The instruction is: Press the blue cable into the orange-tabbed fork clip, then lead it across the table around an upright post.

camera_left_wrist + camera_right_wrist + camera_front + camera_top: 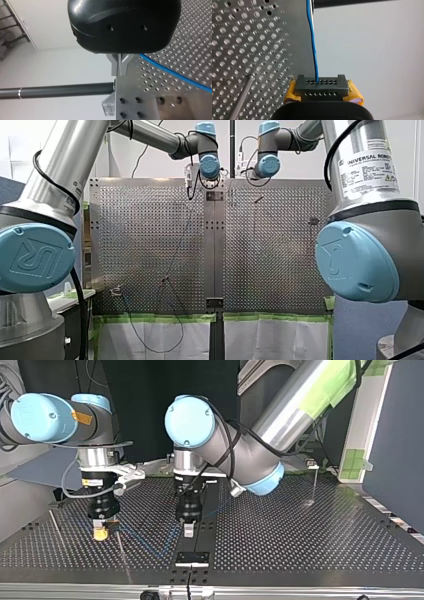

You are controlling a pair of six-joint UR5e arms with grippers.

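Right now both hands are low over the far end of the worktop [280, 260], in the upper middle of the front view.

My right hand [101, 533] is at the lower left of the top view. Its yellow pads [291, 93] are squeezed tight on the blue cable [313, 45]. In the right wrist view the cable comes out from between the pads and runs straight ahead of the hand.

My left hand [188, 530] is near the middle of the top view. Its metal fingers [115, 67] are pressed close together. The cable starts right at those fingers and runs away over the holes. So I think this hand pinches the cable too, but the exact spot of the grip is hidden. In the top view the cable hangs in a low dip between the two hands.

A thin post [123, 556] stands just beside my right hand, toward the bottom of the top view.

I cannot find the orange-tabbed fork clip for sure. A small thing [116, 291] sits at the lower left of the front view, and the cable seems to run to it. It is too small to tell what it is.

I think the step in hand is the second one, leading the cable across the worktop and around the post. The next move should pull the dip out of the cable. Then it should carry the cable around the post beside my right hand. Both hands need to hold on and not bump each other.
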